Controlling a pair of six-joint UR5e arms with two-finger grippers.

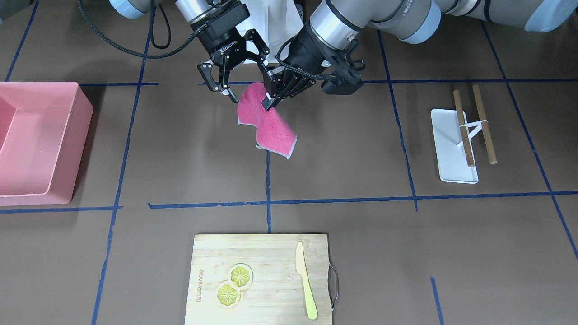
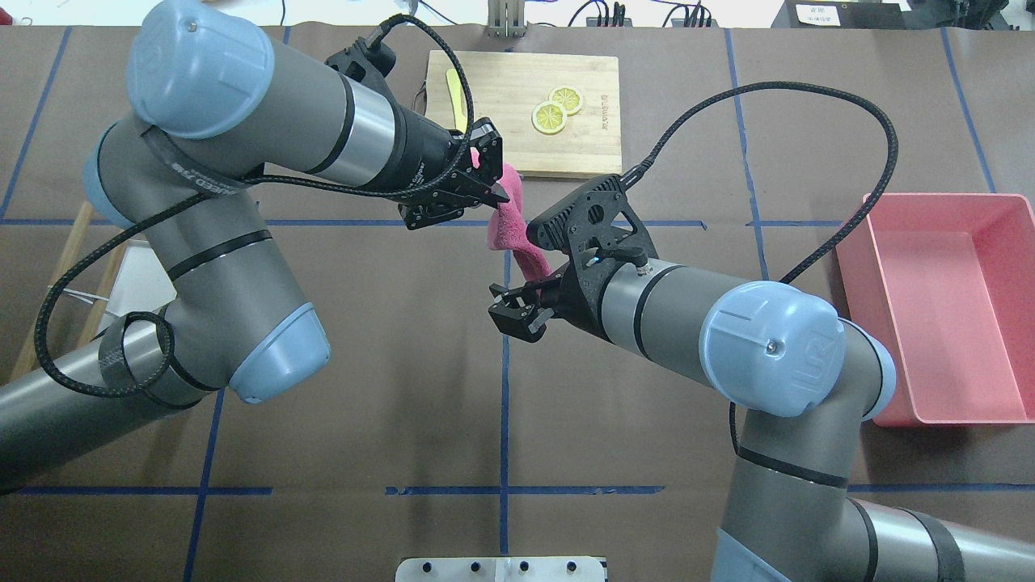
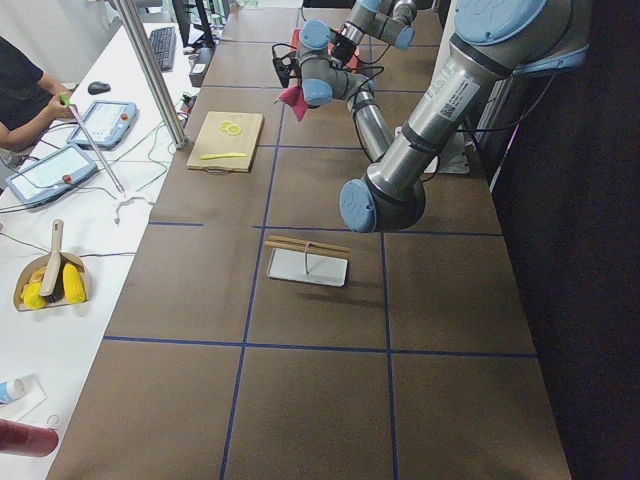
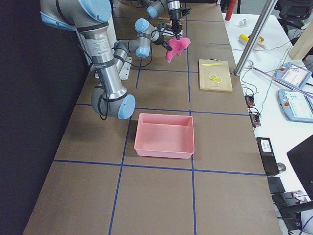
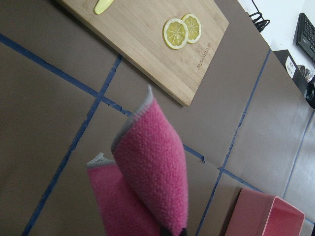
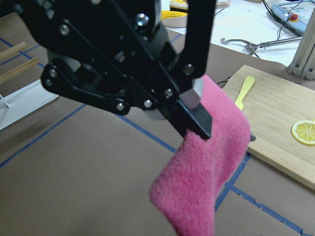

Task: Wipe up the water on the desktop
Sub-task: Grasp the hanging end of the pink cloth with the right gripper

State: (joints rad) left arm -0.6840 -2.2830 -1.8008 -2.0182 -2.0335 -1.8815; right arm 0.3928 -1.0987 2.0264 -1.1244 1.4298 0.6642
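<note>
Left wrist-mounted: fuzzy pink grey-edged cloth (image 5: pixel 147 182) above matte brown desktop (image 5: pixel 39 123).

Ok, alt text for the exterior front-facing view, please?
The left gripper holds a pink cloth above the brown desktop, the open right gripper beside it. A pink bin, a cutting board and a white stand lie around.
</note>
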